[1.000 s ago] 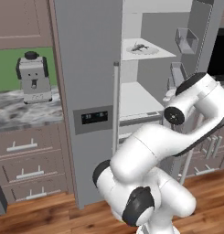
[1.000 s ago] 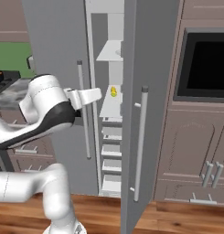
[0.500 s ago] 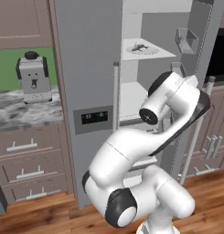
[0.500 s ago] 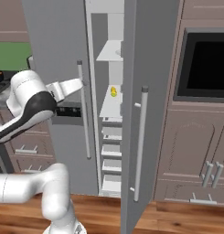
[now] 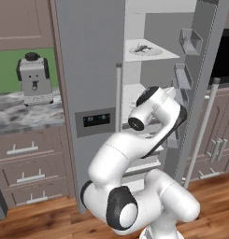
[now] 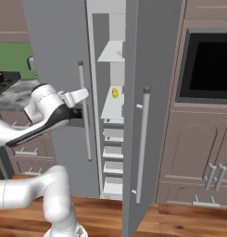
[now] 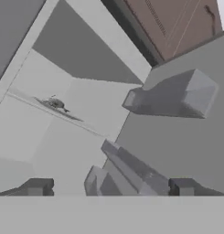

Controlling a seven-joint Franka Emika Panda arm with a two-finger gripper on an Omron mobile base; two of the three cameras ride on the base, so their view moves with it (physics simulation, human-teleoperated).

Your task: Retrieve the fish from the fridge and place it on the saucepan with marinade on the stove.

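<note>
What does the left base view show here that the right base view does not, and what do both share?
Left base view: the fish on its pale plate on an upper fridge shelf, a coffee machine on the marble counter, and the dispenser panel.

Right base view: a small yellow item on a middle shelf, the dark built-in oven, and the open door's outer face with its bar handle.

Both: the fridge with its right door open, and the robot's white arm in front of it.

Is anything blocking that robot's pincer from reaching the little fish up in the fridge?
Nothing visible does. The tall grey fridge has its right door swung open, and the small dark grey fish lies on a pale round plate on an upper shelf, above the open pincer.
</note>
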